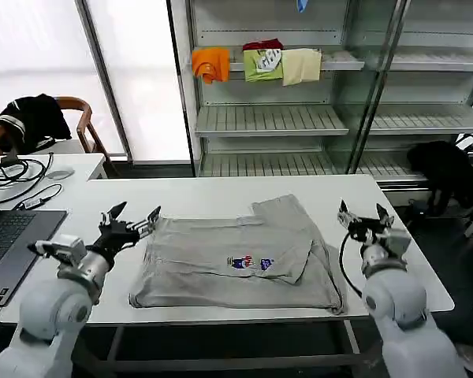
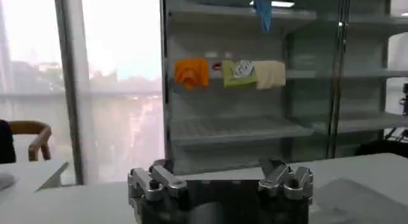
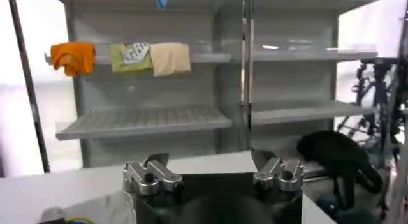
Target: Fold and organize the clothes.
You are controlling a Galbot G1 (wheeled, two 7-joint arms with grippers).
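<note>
The grey shirt (image 1: pixel 236 264) lies partly folded on the white counter (image 1: pixel 221 193) between both grippers. Left gripper (image 1: pixel 134 222) and right gripper (image 1: pixel 363 218) hover with jaws released, holding nothing. A shallow pinch could catch only 1 layer and undo the fold.

a white bench (image 1: pixel 221 189) stood ahead of the fingers. beyond it rose grey slatted shelving (image 1: pixel 268 118), its upper shelf carrying orange, green and cream folded garments (image 1: pixel 260 63). bright frosted windows (image 1: pixel 134 71) lit the room. a wooden chair (image 1: pixel 83 118) and an open laptop (image 1: pixel 8 244) sat off to the left fingers' side.
</note>
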